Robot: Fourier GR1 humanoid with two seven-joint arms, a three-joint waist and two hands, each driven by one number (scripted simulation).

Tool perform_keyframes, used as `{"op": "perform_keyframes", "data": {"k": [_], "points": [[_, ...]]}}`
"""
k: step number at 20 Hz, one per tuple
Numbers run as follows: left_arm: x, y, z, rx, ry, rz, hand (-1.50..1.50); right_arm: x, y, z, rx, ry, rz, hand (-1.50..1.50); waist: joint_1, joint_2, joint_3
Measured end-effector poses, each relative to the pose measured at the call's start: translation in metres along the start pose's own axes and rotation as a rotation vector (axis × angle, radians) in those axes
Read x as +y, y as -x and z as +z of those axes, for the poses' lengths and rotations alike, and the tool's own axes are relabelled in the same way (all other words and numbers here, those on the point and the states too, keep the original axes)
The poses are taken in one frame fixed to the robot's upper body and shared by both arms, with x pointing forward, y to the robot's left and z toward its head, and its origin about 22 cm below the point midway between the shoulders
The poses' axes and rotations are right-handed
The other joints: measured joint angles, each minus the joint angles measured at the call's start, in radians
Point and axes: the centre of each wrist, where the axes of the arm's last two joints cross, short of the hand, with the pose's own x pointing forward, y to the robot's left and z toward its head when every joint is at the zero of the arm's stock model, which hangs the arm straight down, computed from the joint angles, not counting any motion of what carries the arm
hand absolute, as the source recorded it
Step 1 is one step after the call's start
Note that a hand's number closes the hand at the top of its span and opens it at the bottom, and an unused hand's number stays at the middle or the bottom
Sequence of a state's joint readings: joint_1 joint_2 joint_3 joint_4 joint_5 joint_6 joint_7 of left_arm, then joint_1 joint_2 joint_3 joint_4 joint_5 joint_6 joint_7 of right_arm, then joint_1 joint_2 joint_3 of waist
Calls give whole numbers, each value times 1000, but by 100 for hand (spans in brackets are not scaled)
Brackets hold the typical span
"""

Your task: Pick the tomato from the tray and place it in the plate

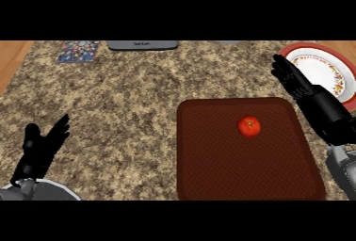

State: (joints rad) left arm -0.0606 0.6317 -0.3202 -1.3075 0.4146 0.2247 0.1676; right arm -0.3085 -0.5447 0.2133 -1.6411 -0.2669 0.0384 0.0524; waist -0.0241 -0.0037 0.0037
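The tomato lies on the tray, in the upper right part of it, and nothing touches it. It is red with a small green spot on its top. The tray is dark brown, with rounded corners, and it rests flat on the speckled stone counter.

Beyond the tray's upper right corner stands the plate. It is white with a red rim and a ring of small coloured marks, and part of it is cut by the view's right edge.

The right hand is above the counter between the tray's right corner and the plate, and it covers the plate's left rim. Its fingers are straight and point away from the robot; it holds nothing. The tomato is near this hand but apart from it.

The left hand rests at the view's lower left, well apart from the tray, fingers straight and spread, holding nothing.

At the counter's far edge there are a grey flat object and a small patterned blue item.
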Motion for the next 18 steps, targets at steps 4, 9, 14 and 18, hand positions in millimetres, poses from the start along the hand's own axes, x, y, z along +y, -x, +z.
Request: {"op": "perform_keyframes", "data": {"k": [4, 9, 14, 18], "points": [[-26, 0, 1, -26, 30, 54, 0, -40, 4, -11, -58, 67, -35, 150, 26, 6, -2], [-63, -5, 2, -72, 88, 166, 0, -101, 7, -7, -33, 242, 151, -150, 42, 16, -3], [-87, -10, 7, -90, 140, 235, 0, -113, 64, 11, -78, 457, 111, -150, 48, 16, -1], [-94, -12, 6, -90, 142, 254, 0, -122, 92, 19, -119, 452, 90, -150, 41, 11, -2]]}}
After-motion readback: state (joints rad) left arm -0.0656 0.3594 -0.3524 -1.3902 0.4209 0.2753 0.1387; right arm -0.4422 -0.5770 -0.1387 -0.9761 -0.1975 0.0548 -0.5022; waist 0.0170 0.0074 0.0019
